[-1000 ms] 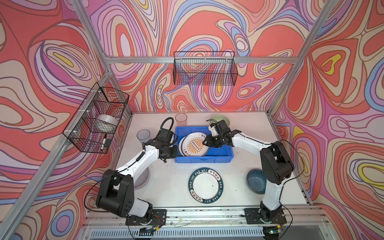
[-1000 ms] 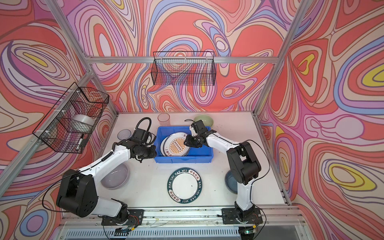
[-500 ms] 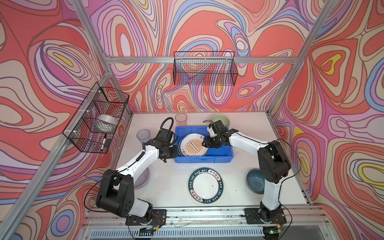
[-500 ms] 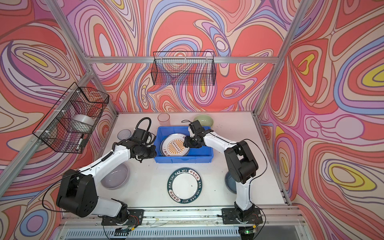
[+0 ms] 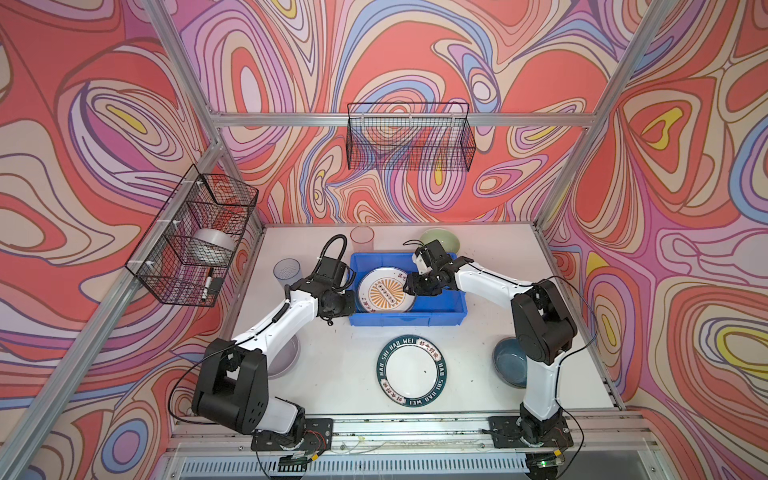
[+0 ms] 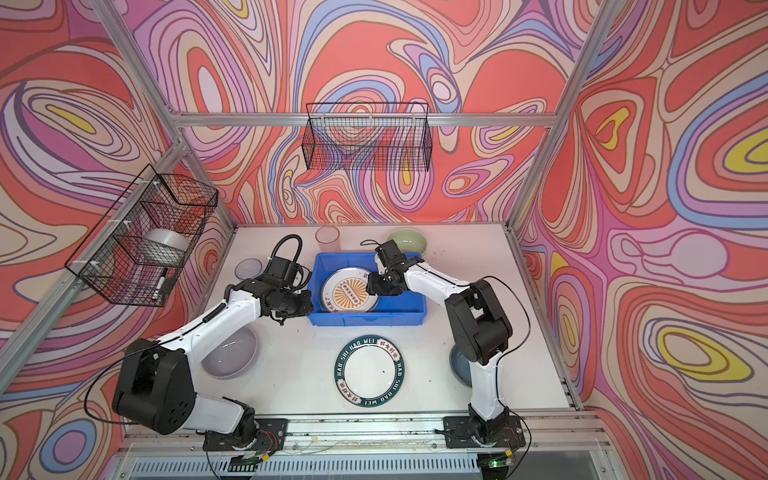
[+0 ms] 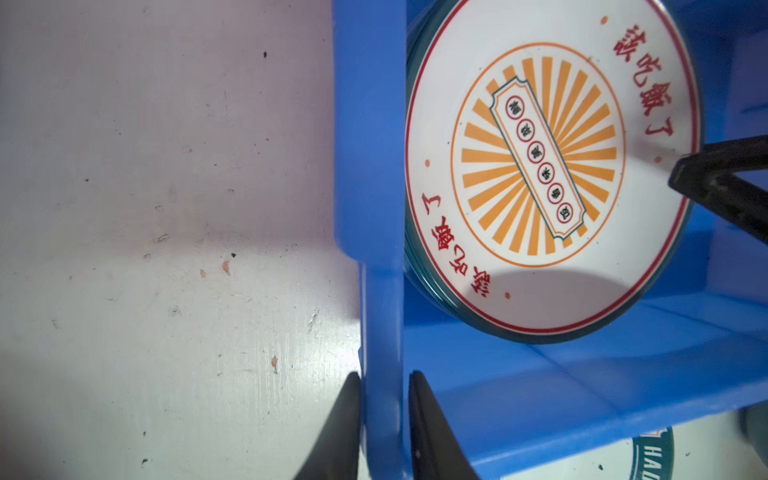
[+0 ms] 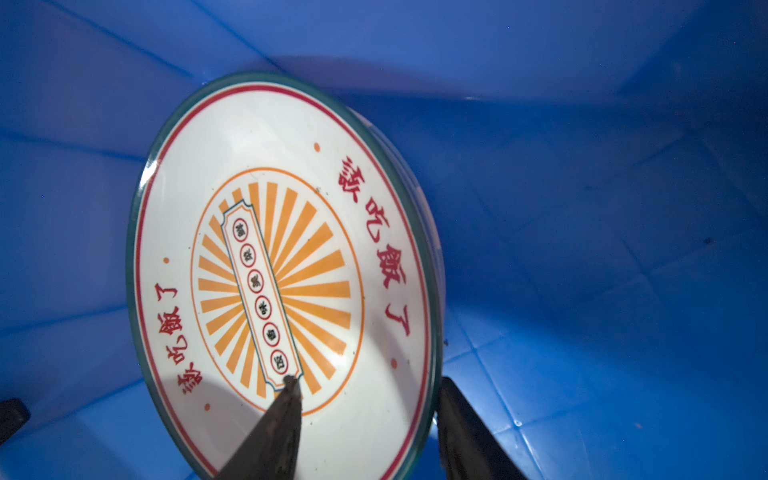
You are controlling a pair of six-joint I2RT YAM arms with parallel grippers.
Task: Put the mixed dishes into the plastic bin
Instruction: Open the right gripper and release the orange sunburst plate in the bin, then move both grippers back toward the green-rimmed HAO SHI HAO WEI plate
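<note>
Clamping the left wall of the bright blue rectangular plastic bin point(image 7: 370, 124), the left gripper point(image 7: 384, 376) has one black finger outside the wall and one inside, both pressed to the plastic. In both top views the bin stands on the white table point(image 5: 332, 374), in the middle and toward the back wall. Inside it sits the white round plate with orange sunburst print point(image 8: 270, 270); it is tilted, and its left edge is close to the wall that the left gripper holds.

The right gripper point(image 8: 369, 381) reaches into the bin from the right side. Its jaws are apart and stand astride the plate's right rim: one finger lies over the printed face, the second is just beside the outer edge. Whether either finger touches the plate cannot be told.

Outside the bin, the white plate with lettered dark green rim point(image 5: 410, 370) lies flat just in front of it. The dark blue bowl point(image 5: 509, 363) is at the front right, partly hidden by the right arm point(image 5: 540, 324), and the grey bowl point(image 6: 228, 353) at the front left, partly under the left arm point(image 6: 208, 320). The pale green bowl point(image 5: 446, 237) is behind the bin's back right corner, the clear pink tumbler point(image 5: 362, 237) stands upright near its back left corner, and the clear blue tumbler point(image 5: 286, 270) stands to the left of the bin.
</note>
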